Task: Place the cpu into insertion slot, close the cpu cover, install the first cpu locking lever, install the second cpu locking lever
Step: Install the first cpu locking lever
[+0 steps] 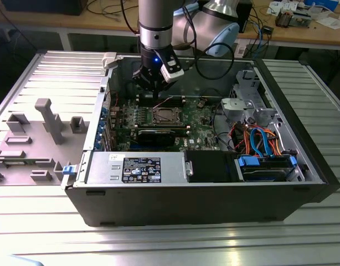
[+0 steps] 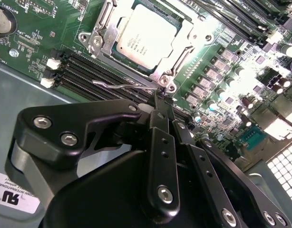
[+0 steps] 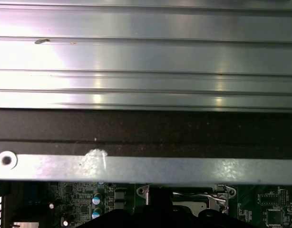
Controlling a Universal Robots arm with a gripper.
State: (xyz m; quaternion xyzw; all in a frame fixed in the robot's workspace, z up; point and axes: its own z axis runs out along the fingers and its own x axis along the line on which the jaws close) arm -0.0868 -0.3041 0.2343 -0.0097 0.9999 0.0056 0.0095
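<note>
My gripper (image 2: 161,97) hangs low inside the open computer case (image 1: 281,183), and my two black fingers (image 2: 160,142) are drawn together, their tips pinched on the thin wire of a cpu locking lever (image 2: 118,86) right at the socket's corner. Just beyond my fingertips lies the cpu (image 2: 142,38), seated flat in the insertion slot (image 2: 181,45) with its silvery top facing up. The cpu cover (image 2: 104,35) is folded down around the chip, its metal frame bordering the square window through which the chip shows. The lever wire runs off sideways from my tips, along the edge of the socket and above the long black memory slots (image 2: 93,76) that sit between the socket and my own body. In the exterior view my gripper (image 1: 154,88) stands just behind the socket (image 1: 165,115) on the green motherboard (image 1: 200,130), with the grey power supply (image 1: 137,166) well in front of me and the bundle of blue and orange cables (image 1: 258,138) off toward the exterior view's right. In the first wrist view the socket frame (image 3: 184,192) peeks out past my dark fingers, under the case's metal rim (image 3: 136,168) and the ribbed aluminium table (image 3: 136,57) beyond it.
</note>
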